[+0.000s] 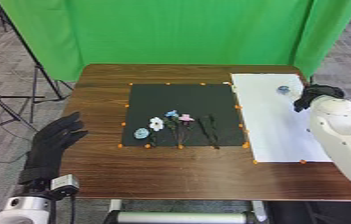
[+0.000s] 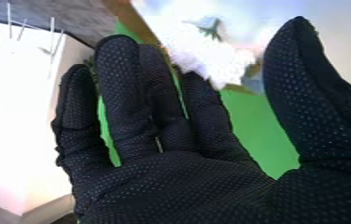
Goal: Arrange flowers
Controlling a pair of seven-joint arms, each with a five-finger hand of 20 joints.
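My right hand (image 1: 318, 95) is at the white sheet's right edge in the head view, close to a small blue flower (image 1: 283, 89) lying on that sheet. In the right wrist view the right hand (image 2: 189, 180) is open, fingers straight, with a white fluffy thing (image 2: 211, 55) beyond its fingertips. On the black mat (image 1: 185, 95) lie a light blue flower (image 1: 141, 133), a white flower (image 1: 156, 124), a blue flower (image 1: 171, 114), a pink flower (image 1: 186, 118) and a dark stem (image 1: 209, 131). My left hand (image 1: 51, 142) is nearly closed over the table's left edge, away from the flowers.
The white sheet (image 1: 282, 135) lies right of the black mat on the brown table (image 1: 189, 177). Orange markers line the edges of both. A green curtain (image 1: 189, 35) hangs behind the table, and tripod legs stand at the left.
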